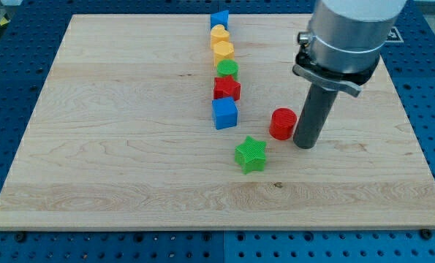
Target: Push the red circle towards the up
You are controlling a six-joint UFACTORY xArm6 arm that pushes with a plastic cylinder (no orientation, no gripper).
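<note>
1. Red circle [282,123] first: it's a short red cylinder sitting right of the board's middle, a bit toward the right edge and roughly halfway between the top and bottom edges.
2. My tip [304,144] is down on the wood just beside the red circle, on its right and slightly toward the bottom edge. Whether they're actually touching we can't tell, it's super close.
3. No fingers on this rig for us to call wide or narrow, just a straight dark rod under a grey collar, holding nothing.
4. Green star [251,154] lies near the red circle, down and to its left, closer to the bottom edge.
5. Blue cube [224,114] sits to the red circle's left, clearly apart from it.
6. From the blue cube a tight column runs up toward the top edge: red star [227,89], green circle [227,70], a yellow block [222,50], a second yellow block [218,33] that looks like a heart, then a blue block [218,19] almost at the top edge.
7. All of it rests on a pale wooden board [115,146] over a blue pegboard table [433,109].
</note>
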